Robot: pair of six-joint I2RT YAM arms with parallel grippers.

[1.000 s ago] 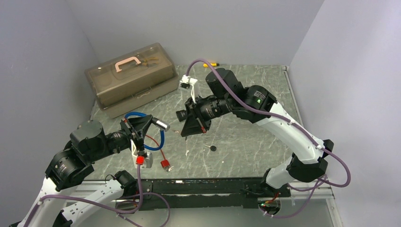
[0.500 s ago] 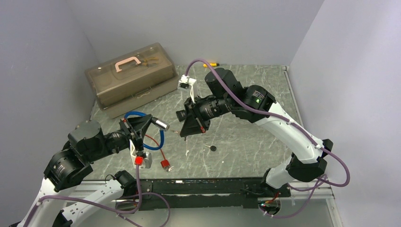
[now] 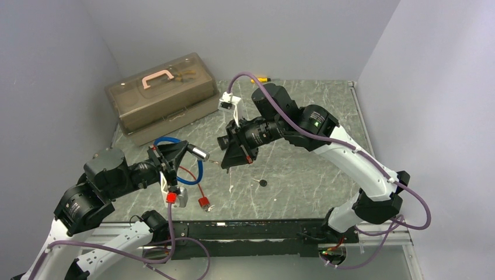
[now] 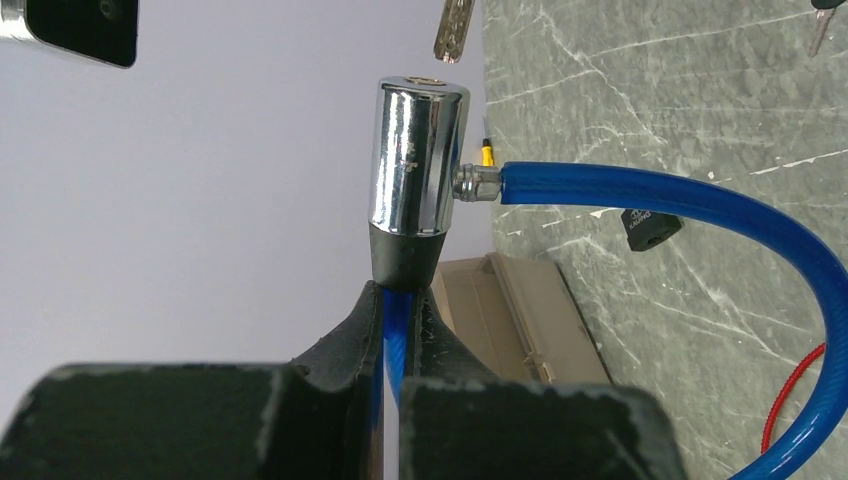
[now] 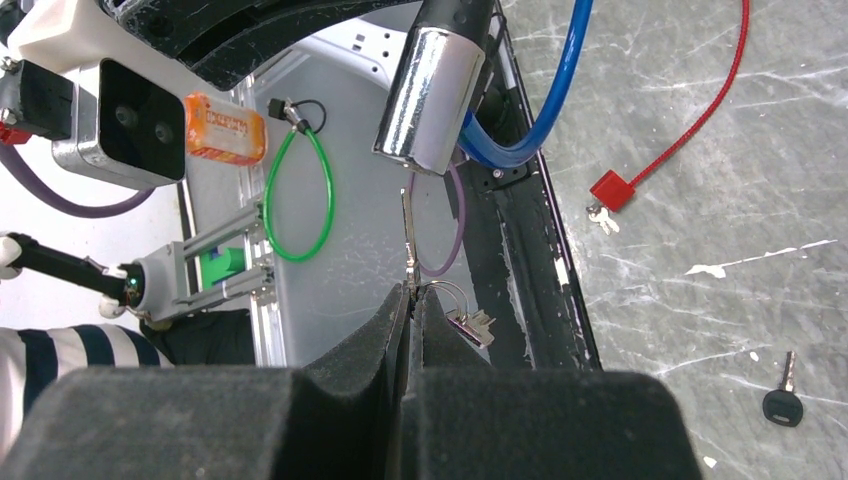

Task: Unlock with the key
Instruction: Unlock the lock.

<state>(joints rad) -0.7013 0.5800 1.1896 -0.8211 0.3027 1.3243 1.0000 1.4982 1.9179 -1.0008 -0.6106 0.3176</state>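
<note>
Your key (image 5: 409,235) is a thin flat metal blade. It is held up above the table (image 3: 303,169) at mid-scene, tip aimed left at the lock cylinder (image 4: 415,160) and just short of its end face. The left wrist view shows a sliver of gap between the two and cuts off all but the key's tip. The right gripper (image 5: 412,300) has its foam-padded jaws pressed together on the key's head, which they hide. A ring with more keys (image 5: 465,318) hangs beside them.

The cylinder is smooth chrome with a black collar. You cannot make out its keyway. The left gripper (image 4: 400,300) is clamped on the glossy blue cable (image 4: 700,200) just below that collar.

Nearer, a red padlock (image 3: 203,202) on thin red wire lies on the marbled table. A black-headed spare key (image 3: 262,182) lies to the right, and a translucent brown toolbox (image 3: 160,93) sits far left.
</note>
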